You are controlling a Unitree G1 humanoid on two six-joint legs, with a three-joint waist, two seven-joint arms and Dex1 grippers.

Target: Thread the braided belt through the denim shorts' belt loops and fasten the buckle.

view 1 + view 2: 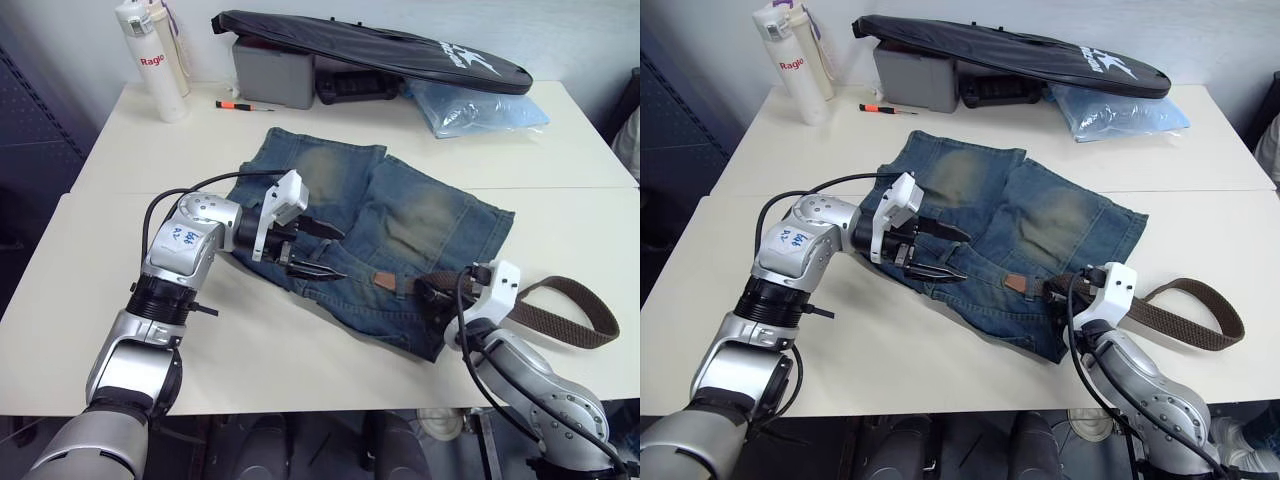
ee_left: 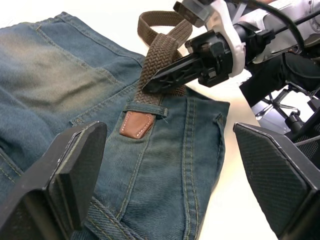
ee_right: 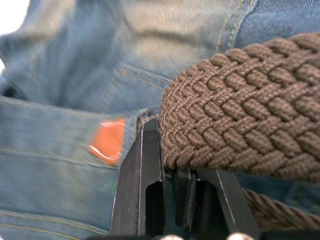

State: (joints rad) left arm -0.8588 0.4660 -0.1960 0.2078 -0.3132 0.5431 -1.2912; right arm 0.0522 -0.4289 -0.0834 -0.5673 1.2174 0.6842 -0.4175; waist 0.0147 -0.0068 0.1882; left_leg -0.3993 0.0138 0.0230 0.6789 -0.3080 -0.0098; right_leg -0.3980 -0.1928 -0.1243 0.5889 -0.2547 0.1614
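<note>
Pale surface [image 1: 330, 345] with the denim shorts [image 1: 400, 215] spread flat at its middle, waistband toward the near edge. Threading is under way: the braided belt [image 1: 560, 322] has its tan leather tip [image 2: 136, 125] passed under one belt loop [image 2: 146, 108] on the waistband, while the rest of its brown woven length trails off the shorts' right side and curls in a loop on the surface. No buckle can be made out. The right gripper [image 2: 150, 85] has its fingers clamped on the belt just right of that loop; the left gripper [image 1: 322, 250] hovers over the waistband left of the tip, fingers apart and empty. The next move likely calls for the left fingers to take the tip while the right feeds slack, then to steer it under the following loop, with most loops yet to do. Faded shorts show pale worn patches on both legs. At the far edge: a long black bag [image 1: 370, 45], a grey box [image 1: 272, 72], a white bottle [image 1: 152, 60].
</note>
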